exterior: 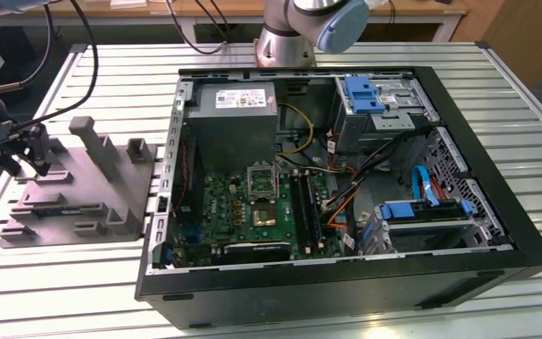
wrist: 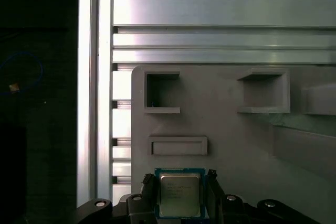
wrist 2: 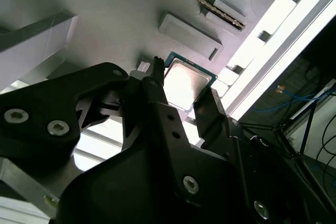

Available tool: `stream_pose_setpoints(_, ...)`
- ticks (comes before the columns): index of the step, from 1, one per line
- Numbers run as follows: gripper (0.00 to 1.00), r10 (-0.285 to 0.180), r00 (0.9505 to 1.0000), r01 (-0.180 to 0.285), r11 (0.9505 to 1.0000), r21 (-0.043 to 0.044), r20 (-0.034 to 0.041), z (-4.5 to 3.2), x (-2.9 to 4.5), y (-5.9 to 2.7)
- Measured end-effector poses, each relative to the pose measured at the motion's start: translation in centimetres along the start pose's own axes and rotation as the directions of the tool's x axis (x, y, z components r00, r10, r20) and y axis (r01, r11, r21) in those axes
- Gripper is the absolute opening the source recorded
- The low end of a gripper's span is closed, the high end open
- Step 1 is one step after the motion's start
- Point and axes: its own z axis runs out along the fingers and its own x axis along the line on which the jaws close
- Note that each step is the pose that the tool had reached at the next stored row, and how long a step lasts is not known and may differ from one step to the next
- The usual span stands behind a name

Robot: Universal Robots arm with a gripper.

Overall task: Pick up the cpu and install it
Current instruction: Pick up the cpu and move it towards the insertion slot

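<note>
Cpu (wrist: 179,195) in the gripper's (wrist: 179,199) pinch — fingers (wrist: 148,195) flush on opposite edges, near grey tray's (wrist: 226,124) rim.

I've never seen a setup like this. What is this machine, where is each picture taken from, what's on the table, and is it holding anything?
It is one robot arm ending in a gripper. The exterior view comes from a camera off the arm and takes in the metal table: an open computer case and, to the exterior view's left of it, a grey moulded tray with upright posts. Both wrist views come from cameras riding on the arm, looking past the gripper at the tray. There the cpu, a small square silvery chip, is held in the gripper, just above the tray.
</note>
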Motion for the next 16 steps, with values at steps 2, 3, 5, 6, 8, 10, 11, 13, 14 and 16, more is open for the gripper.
stream_pose_setpoints(2, 0.47, 0.0, 1.0, 0.0, 1.0, 0.0, 0.0001, -0.17, 0.0, 0.01)
stream_pose_setpoints(3, 0.47, 0.0, 1.0, 0.0, 1.0, 0.0, 0.0001, -0.27, 0.0, 0.01)
stream_pose_setpoints(5, 0.47, 0.0, 1.0, 0.0, 1.0, 0.0, 0.0, -0.47, 0.0, 0.02)
stream_pose_setpoints(6, 0.47, 0.0, 1.0, 0.0, 1.0, -0.0001, 0.0001, -0.52, -0.01, 0.02)
stream_pose_setpoints(8, 0.47, 0.0, 1.0, 0.0, 1.0, -0.0001, 0.0001, -0.53, 0.0, 0.02)
stream_pose_setpoints(10, 0.47, 0.0, 1.0, 0.0, 1.0, -0.0001, 0.0001, -0.53, -0.01, 0.02)
stream_pose_setpoints(11, 0.47, 0.0, 1.0, 0.0, 1.0, 0.0, 0.0001, -0.54, 0.0, 0.02)
stream_pose_setpoints(13, 0.47, 0.0, 1.0, 0.0, 1.0, 0.0001, -0.0001, -0.59, 0.0, 0.02)
stream_pose_setpoints(14, 0.47, 0.0, 1.0, 0.0, 1.0, 0.0001, -0.0002, -0.63, 0.0, 0.02)
stream_pose_setpoints(16, 0.47, 0.0, 1.0, 0.0, 1.0, 0.0, 0.0, -0.71, 0.0, 0.02)
